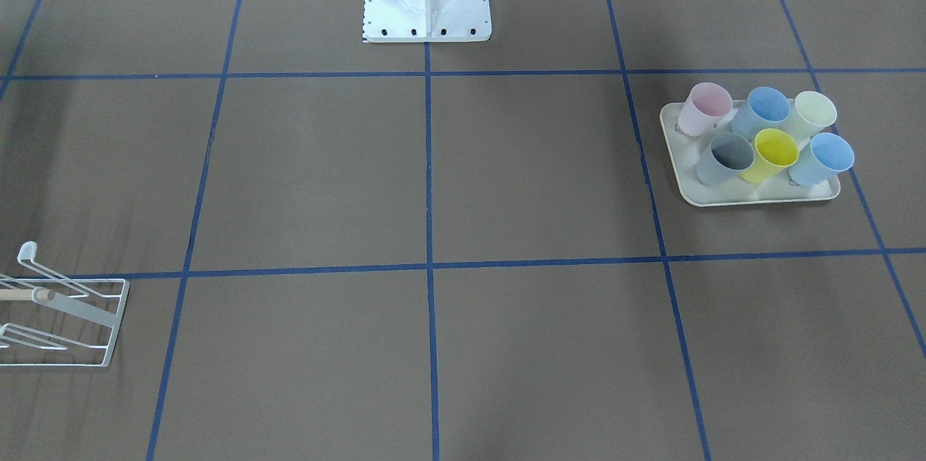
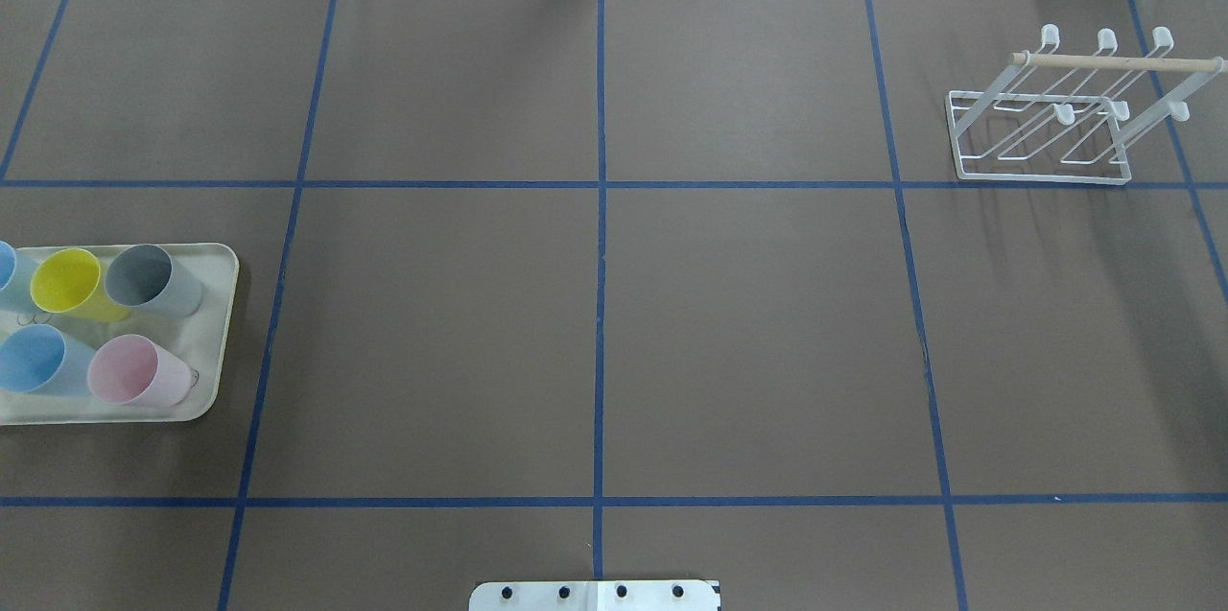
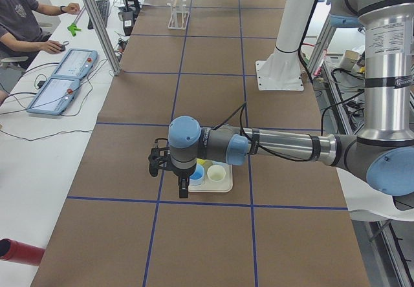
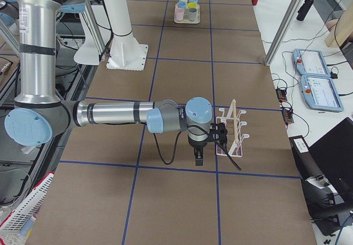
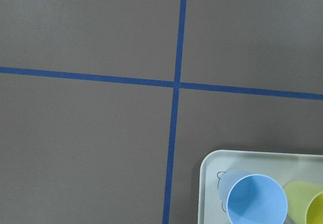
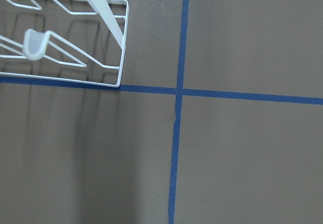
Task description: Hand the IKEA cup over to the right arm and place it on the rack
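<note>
The worktop [image 2: 748, 323] has a brown, matt cover like paper, with smooth blue tape [image 2: 601, 304] on it. The rack [image 2: 1041, 178] is thin white wire with a bare wood stick [image 2: 1113, 62]. The cups [image 1: 775, 153] and cream tray [image 1: 759, 198] look like smooth plastic. The right arm [image 4: 110, 112] is shiny silver metal.

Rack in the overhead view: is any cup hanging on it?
No, the rack has bare prongs; the cups stand on the tray.

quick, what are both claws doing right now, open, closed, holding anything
Left claw: cannot tell if open or closed, holding nothing; shows only in a side view, over the tray.
Right claw: cannot tell if open or closed, holding nothing; shows only in a side view, beside the rack.
</note>
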Action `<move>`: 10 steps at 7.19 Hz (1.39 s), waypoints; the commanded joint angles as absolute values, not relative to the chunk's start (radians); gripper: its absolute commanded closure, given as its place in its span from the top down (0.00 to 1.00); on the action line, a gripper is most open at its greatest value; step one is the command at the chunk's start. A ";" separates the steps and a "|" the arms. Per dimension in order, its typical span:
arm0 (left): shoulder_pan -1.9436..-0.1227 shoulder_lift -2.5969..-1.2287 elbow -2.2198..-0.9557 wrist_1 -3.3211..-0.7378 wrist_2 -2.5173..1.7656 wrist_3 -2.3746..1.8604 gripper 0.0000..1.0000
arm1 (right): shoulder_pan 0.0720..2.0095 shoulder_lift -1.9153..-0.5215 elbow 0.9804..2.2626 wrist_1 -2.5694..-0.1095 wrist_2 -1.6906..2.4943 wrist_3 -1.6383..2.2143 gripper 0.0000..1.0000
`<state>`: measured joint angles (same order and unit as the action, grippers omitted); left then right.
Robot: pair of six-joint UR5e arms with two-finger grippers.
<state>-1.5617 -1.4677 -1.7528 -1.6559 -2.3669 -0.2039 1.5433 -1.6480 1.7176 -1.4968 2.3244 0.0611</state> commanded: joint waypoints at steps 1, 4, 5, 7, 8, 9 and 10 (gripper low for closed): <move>-1.560 -1.460 -1.750 -1.661 -2.361 -0.199 1.00 | 1.543 -1.647 1.717 -1.496 2.324 0.061 1.00; -1.555 -1.445 -1.712 -1.674 -2.370 -0.193 1.00 | 1.534 -1.649 1.715 -1.496 2.326 0.058 1.00; -1.555 -1.440 -1.709 -1.674 -2.370 -0.193 1.00 | 1.534 -1.649 1.715 -1.496 2.327 0.060 1.00; -1.554 -1.440 -1.712 -1.698 -2.390 -0.199 1.00 | 1.531 -1.649 1.712 -1.496 2.351 0.066 1.00; -1.554 -1.434 -1.709 -1.725 -2.437 -0.202 1.00 | 1.526 -1.649 1.712 -1.496 2.353 0.066 1.00; -1.552 -1.428 -1.710 -1.745 -2.441 -0.206 1.00 | 1.510 -1.649 1.712 -1.496 2.361 0.067 1.00; -1.519 -1.433 -1.707 -1.764 -2.445 -0.203 1.00 | 1.490 -1.649 1.713 -1.493 2.362 0.064 1.00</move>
<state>-1.5441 -1.4322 -1.7092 -1.7395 -2.4342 -0.2031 1.5110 -1.6490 1.7121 -1.4948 2.3576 0.0662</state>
